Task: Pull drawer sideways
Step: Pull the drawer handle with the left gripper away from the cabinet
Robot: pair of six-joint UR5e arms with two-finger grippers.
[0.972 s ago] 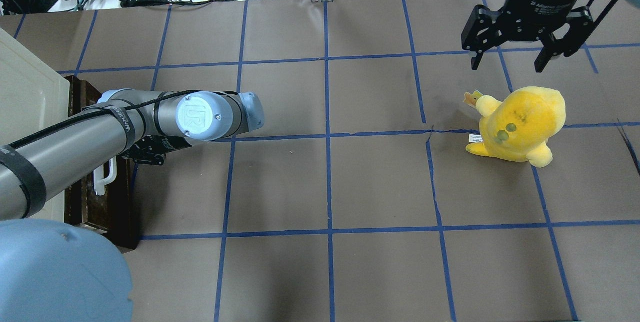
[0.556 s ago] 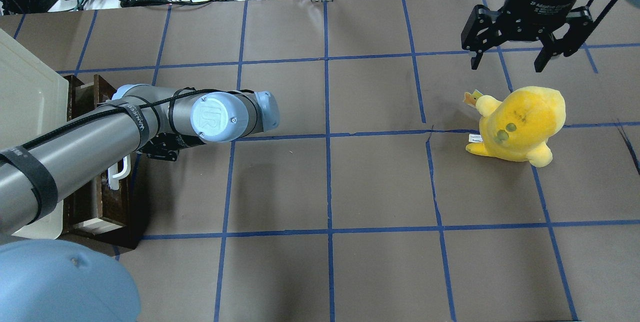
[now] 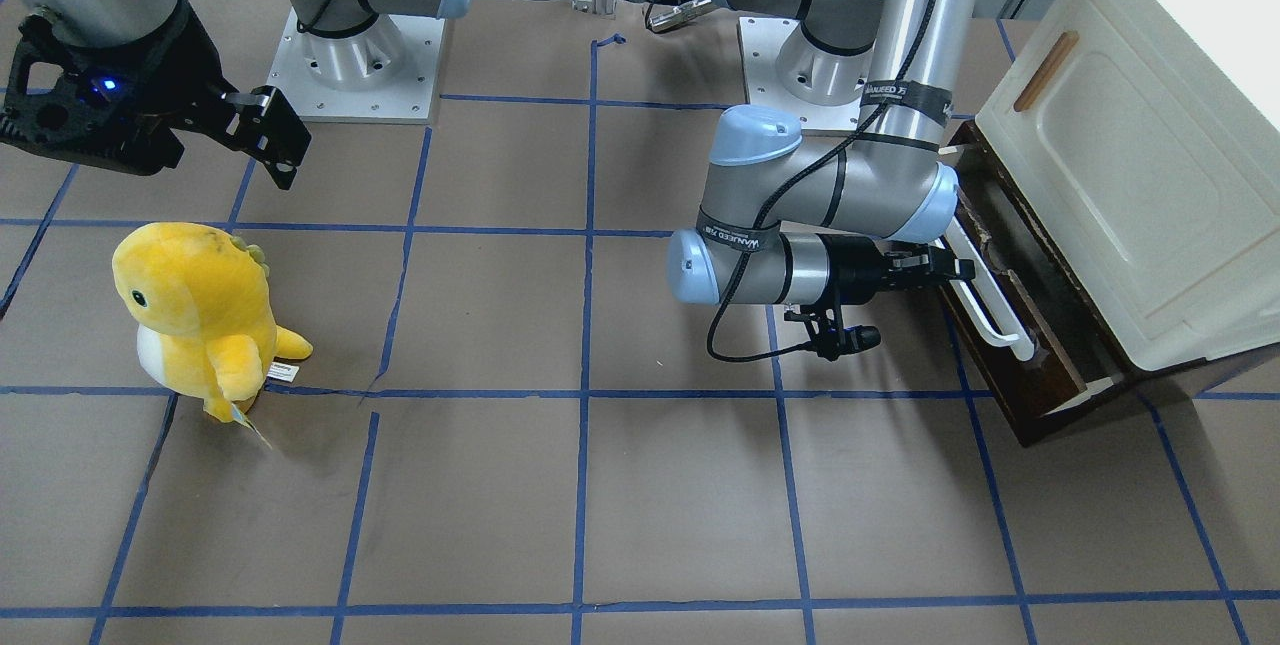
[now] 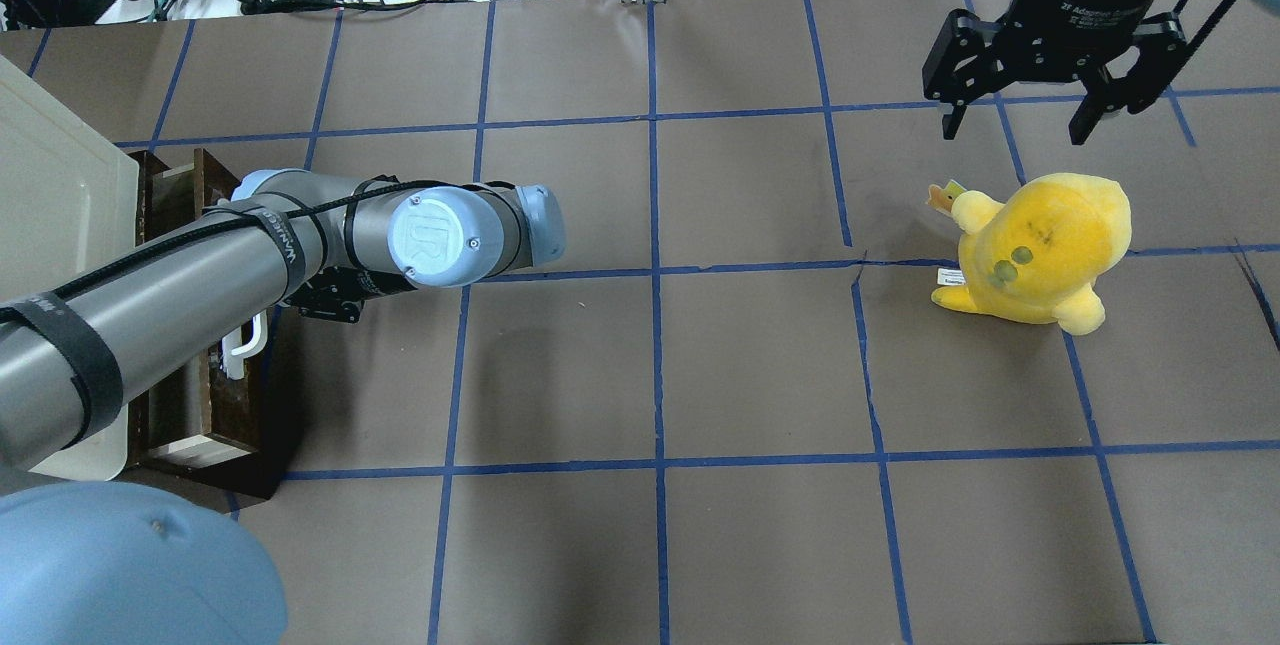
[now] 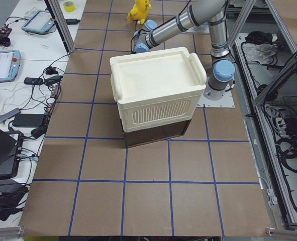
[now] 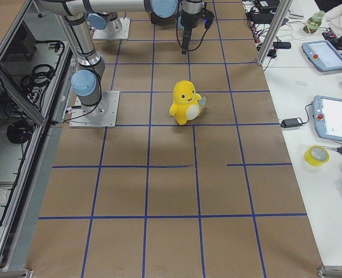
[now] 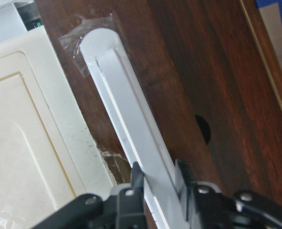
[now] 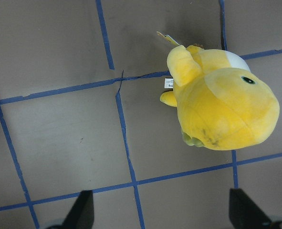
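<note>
A: Drawers, count?
B: One. A wide shallow drawer [image 3: 1008,393] with a dark brown wooden front, set under the cream plastic cabinet [image 3: 1130,175]. It sits at the end of the brown paper-covered table [image 4: 750,365] on the robot's left. The drawer stands part way out. In the overhead view a pale inner wall shows at the end nearer the robot.

A: Handles?
B: Two. One long white bar handle [image 7: 126,105] on the drawer front. One small wooden handle [image 3: 1045,71] on the cabinet door above it.

A: Grippers?
B: Two, with two fingers each. The left gripper [image 7: 159,172] is narrow and clamped across the white bar, one finger [image 7: 137,175] on each side and touching it. The right gripper [image 4: 1013,130] is spread wide and holds nothing. It hangs above the table on the robot's right.

A: Loose items?
B: One. A yellow plush dinosaur [image 4: 1040,245], upright on the table. It is near the right gripper but apart from it, and well apart from the drawer.
</note>
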